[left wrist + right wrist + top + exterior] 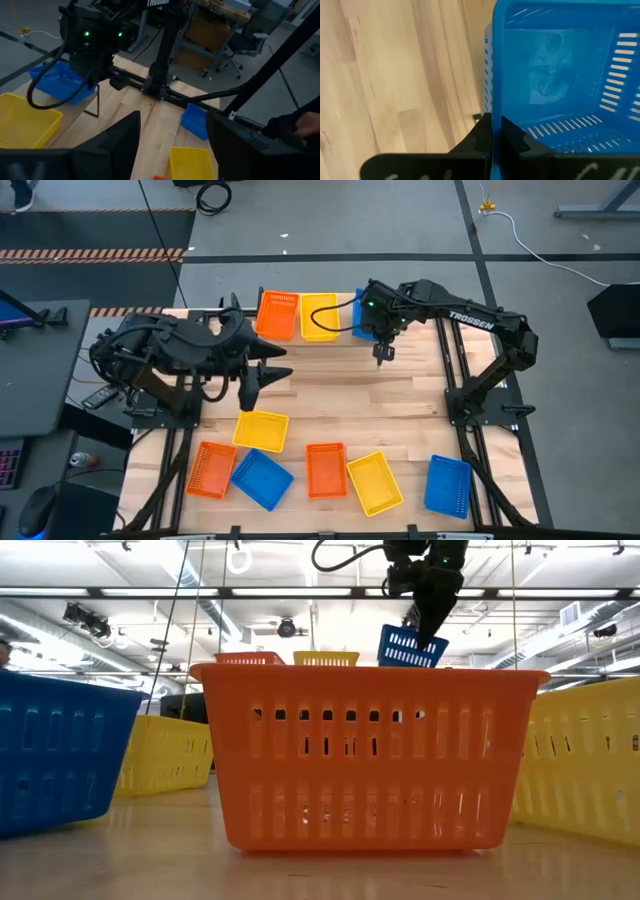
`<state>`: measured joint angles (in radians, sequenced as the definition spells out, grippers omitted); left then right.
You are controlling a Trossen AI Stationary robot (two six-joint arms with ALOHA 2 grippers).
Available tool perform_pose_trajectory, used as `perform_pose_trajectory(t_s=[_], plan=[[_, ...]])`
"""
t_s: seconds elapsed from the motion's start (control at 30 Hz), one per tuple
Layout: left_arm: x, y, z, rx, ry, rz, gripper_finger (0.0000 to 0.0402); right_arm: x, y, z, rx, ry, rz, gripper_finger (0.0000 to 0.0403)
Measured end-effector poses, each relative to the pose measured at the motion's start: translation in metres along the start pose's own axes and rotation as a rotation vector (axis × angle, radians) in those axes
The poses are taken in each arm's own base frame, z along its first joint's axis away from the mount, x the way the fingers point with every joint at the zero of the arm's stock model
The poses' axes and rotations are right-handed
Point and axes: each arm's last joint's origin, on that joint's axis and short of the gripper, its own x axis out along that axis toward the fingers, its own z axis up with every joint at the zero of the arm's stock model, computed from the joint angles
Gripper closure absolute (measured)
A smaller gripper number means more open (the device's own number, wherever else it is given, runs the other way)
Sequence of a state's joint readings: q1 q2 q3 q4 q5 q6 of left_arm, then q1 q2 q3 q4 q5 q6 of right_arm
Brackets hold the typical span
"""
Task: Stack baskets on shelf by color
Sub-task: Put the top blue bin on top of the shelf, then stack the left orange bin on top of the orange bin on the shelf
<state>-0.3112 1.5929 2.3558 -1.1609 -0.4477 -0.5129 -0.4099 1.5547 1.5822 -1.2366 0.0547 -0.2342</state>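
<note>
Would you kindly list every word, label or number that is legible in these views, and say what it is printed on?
"TROSSEN": white lettering on the right arm's forearm, high view.
Partial white lettering on that arm's link, left wrist view: cut off, not readable.
The blue basket in the right hand bears no readable text.

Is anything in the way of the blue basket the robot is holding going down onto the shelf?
Nothing visible blocks it. The right hand is pinched on the blue basket, which hangs tilted over the shelf's end, next to the yellow basket and orange basket already there. That spot looks free.
</note>
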Motion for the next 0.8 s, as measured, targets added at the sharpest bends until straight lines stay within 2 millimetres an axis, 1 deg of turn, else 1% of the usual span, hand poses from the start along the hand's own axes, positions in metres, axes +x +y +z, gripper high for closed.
perform_pose_trajectory(t_s=[0.17, 0.27, 0.47, 0.63, 0.8], plan=[[-0.0002, -0.0021, 0.0032, -0.016, -0.031, -0.02, 0.0171, 0.0, -0.0011, 0.0022, -0.003, -0.019, -0.027, 0.0386], [-0.0001, -0.0025, 0.0047, -0.024, -0.045, -0.025, 0.0171, -0.0001, -0.0014, 0.0023, 0.0, -0.018, -0.039, 0.0378], [0.0043, -0.0044, 0.0042, -0.024, -0.051, -0.013, 0.0171, -0.0001, -0.0009, 0.0031, 0.001, -0.026, -0.037, 0.0341], [0.0081, -0.006, 0.0026, -0.02, -0.042, -0.008, 0.0171, -0.0003, -0.0006, 0.0033, 0.059, -0.028, -0.037, 0.0309], [0.0082, -0.0065, 0.0023, -0.048, -0.037, -0.019, 0.0171, -0.0003, -0.0006, 0.003, 0.111, -0.027, -0.036, 0.0293]])
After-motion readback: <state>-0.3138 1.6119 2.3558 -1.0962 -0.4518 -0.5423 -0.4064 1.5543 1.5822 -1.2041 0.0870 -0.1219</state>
